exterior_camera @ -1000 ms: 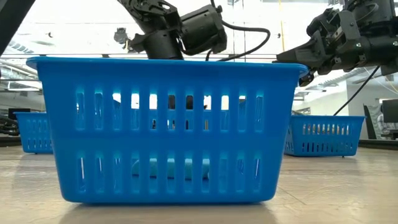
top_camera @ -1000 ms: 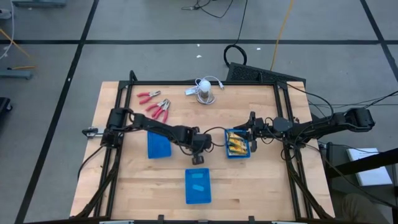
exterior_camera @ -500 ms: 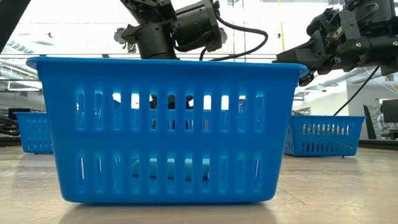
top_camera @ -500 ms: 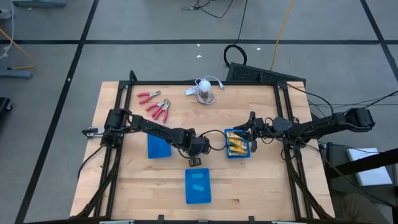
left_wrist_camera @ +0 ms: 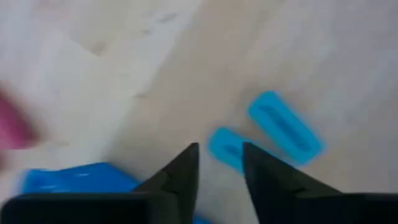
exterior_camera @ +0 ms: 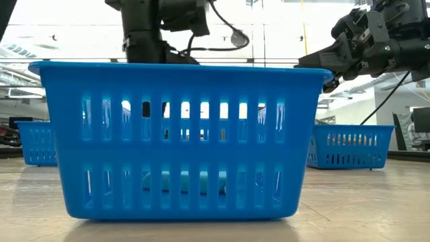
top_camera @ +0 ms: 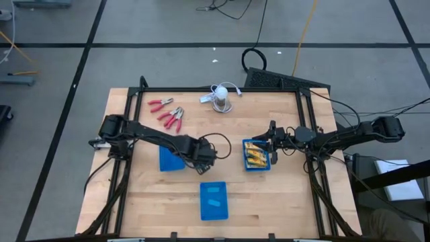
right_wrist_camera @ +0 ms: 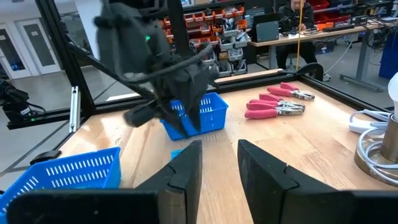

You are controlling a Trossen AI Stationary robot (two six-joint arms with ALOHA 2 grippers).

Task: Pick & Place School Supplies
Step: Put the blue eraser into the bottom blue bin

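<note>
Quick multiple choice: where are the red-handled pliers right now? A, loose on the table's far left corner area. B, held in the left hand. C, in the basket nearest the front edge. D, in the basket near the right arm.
A: the high view shows the red-handled pliers lying loose on the bare wood of the table, outside every basket and away from both arms.

The dark left gripper (top_camera: 203, 163) hangs over the table's middle, fingers slightly parted. The dark right gripper (top_camera: 272, 144), fingers closed, hovers toward the table's right edge.
</note>
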